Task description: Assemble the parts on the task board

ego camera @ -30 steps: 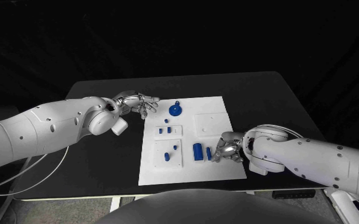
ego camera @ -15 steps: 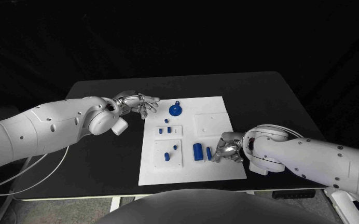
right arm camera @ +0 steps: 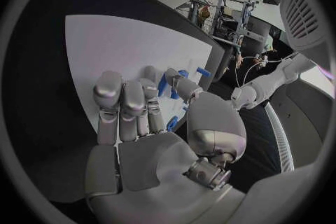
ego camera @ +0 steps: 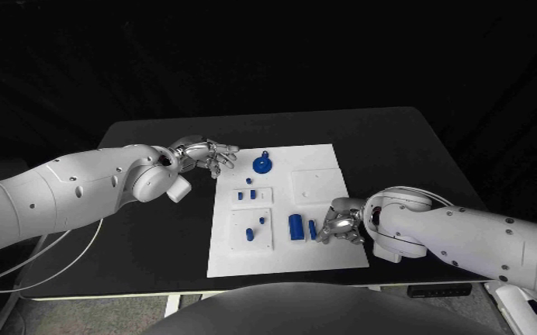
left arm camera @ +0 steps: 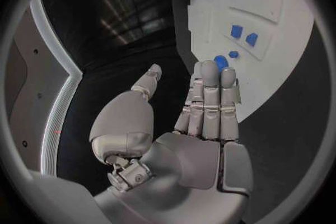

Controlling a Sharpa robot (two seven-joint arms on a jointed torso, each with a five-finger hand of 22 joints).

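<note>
Two white arms reach in over the black surface (ego camera: 146, 234), and everything is best placed against the white task board (ego camera: 319, 257) lying flat in the middle of it. The left arm ends just off the board's far left corner, where the left hand (ego camera: 207, 153) hovers with its fingers (left arm camera: 210, 95) held straight and side by side, thumb apart, gripping nothing — it looks parked there to stay out of the way, though near the round blue part (ego camera: 262, 166) that sits close to the board's far edge. The right hand (ego camera: 339, 225) hovers at the board's near right side, its fingers (right arm camera: 126, 101) curled down toward the board beside two upright-lying parts: a wide blue block (ego camera: 296, 226) and a thinner blue bar (ego camera: 312, 228). In the left wrist view its fingertips appear beside the blue pieces, closed around nothing; from the head view alone I cannot tell a grip from mere closeness. My judgement is that this hand is in the pick-up step, since it hovers near the bar.

Smaller parts lie on the board's left half: a pair of short pegs (ego camera: 246, 194) on a raised tile, and two more (ego camera: 255, 228) on a larger tile nearer the robot — likely the seats where pieces belong.
</note>
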